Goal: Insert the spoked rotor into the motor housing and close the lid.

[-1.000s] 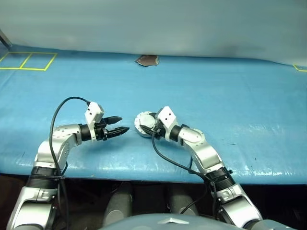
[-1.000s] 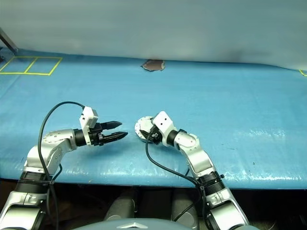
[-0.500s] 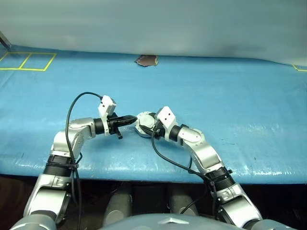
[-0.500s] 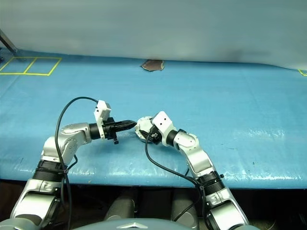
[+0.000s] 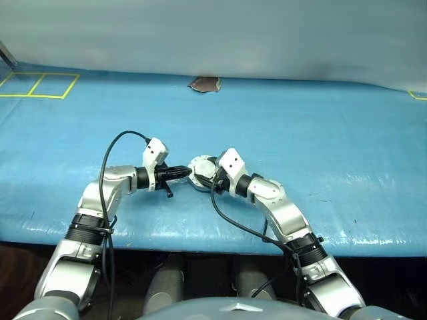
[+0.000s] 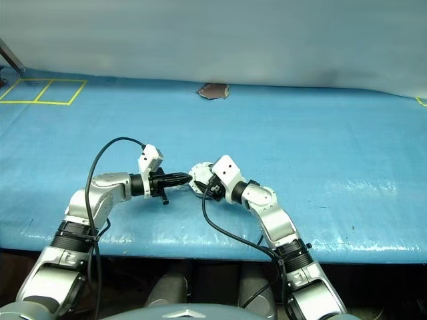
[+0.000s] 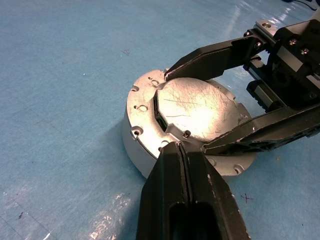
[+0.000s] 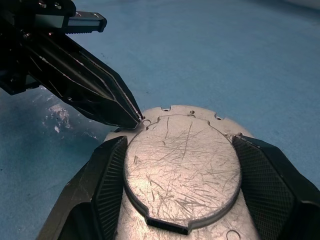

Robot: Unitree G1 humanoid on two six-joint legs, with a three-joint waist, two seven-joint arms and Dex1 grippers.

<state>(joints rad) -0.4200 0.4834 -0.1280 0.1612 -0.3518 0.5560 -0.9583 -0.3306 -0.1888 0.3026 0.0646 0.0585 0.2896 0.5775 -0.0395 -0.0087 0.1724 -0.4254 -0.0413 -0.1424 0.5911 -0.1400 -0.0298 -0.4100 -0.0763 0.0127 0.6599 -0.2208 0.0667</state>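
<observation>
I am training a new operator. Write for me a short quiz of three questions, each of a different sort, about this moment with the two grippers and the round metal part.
1. True or false: the left gripper has its fingers shut together.
2. How does the right gripper stand to the motor housing?
A. Apart from it
B. One finger on each side of it
C. Lifting it off the blue table cover
3. Fill in: the left gripper's tip is at the housing's ____.

Key
1. True.
2. B.
3. Rim; the wrist views cannot settle whether it presses on it.
</observation>
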